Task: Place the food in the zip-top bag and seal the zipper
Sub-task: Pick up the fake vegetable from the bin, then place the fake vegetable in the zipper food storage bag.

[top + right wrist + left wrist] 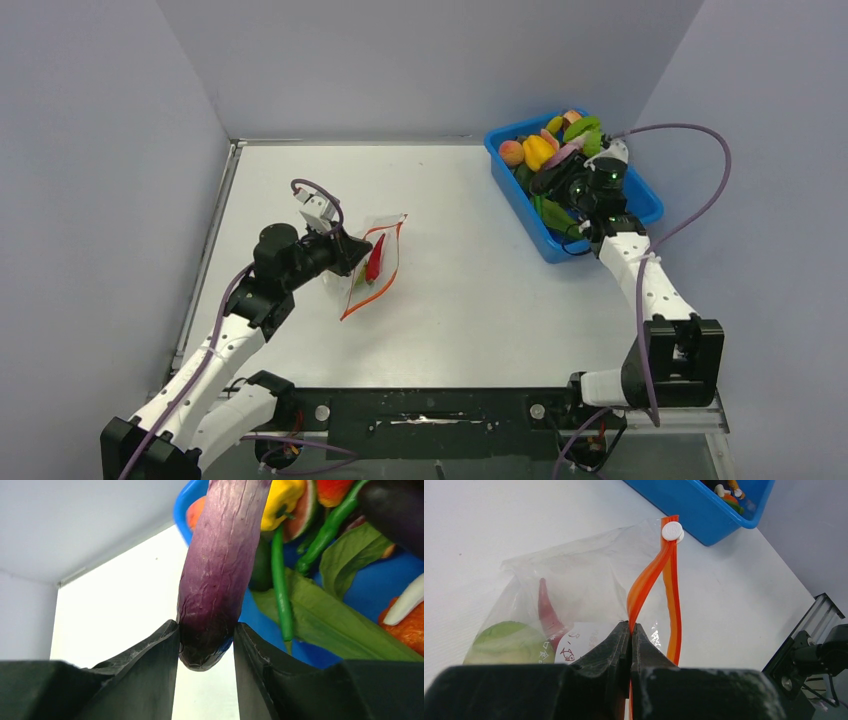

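Observation:
The clear zip-top bag (584, 575) is held up over the white table with its mouth gaping. A red chili (546, 611) and a green round one (506, 641) sit inside it. My left gripper (630, 625) is shut on one side of the orange-red zipper (644, 582); the white slider (672, 531) sits at the strip's far end. In the top view this gripper (356, 252) is at the bag's (385, 262) left edge. My right gripper (206, 629) is shut on the tip of a purple eggplant (222, 565), over the tub's left side.
The blue tub (548, 245) at the back right holds more food: a yellow pepper (538, 150), a peach (512, 152), green leaves and beans (325, 605). Grey walls close the left, back and right. The arm bases stand along the near edge.

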Robot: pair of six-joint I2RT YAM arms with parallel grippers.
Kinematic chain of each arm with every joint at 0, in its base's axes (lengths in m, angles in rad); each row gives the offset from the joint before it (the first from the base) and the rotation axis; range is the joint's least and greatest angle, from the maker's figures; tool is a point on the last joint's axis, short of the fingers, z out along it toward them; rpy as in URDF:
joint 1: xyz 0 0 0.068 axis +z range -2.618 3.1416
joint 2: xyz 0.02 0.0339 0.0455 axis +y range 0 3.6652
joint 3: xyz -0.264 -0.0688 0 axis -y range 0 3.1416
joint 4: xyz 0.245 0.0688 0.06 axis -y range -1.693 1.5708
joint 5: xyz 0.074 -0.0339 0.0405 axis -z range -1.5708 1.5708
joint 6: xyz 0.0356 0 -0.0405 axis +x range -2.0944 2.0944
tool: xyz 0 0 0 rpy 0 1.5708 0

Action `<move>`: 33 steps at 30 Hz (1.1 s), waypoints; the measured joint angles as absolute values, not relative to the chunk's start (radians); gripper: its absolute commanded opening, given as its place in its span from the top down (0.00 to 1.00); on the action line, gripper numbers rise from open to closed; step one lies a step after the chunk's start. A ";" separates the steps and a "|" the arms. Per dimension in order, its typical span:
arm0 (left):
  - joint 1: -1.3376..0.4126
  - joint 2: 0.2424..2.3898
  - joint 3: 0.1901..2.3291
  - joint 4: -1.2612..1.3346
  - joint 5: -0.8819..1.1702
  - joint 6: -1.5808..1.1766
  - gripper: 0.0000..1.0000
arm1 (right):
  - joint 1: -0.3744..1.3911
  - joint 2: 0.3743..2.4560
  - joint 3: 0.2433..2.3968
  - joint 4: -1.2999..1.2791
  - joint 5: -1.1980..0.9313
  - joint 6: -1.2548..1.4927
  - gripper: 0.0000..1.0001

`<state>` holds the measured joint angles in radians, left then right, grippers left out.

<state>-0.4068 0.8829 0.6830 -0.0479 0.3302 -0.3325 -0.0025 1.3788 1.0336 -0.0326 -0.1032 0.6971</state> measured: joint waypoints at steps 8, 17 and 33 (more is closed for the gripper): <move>-0.407 0.886 0.683 -0.047 0.330 -0.332 1.00 | 0.138 1.221 1.026 -0.107 -0.184 0.590 0.71; -0.407 0.889 0.683 -0.047 0.329 -0.333 1.00 | 0.332 1.156 1.020 -0.193 -0.263 0.557 0.68; -0.407 0.808 0.585 0.046 0.329 -0.327 1.00 | 0.712 1.175 1.052 -0.364 -0.423 0.634 0.67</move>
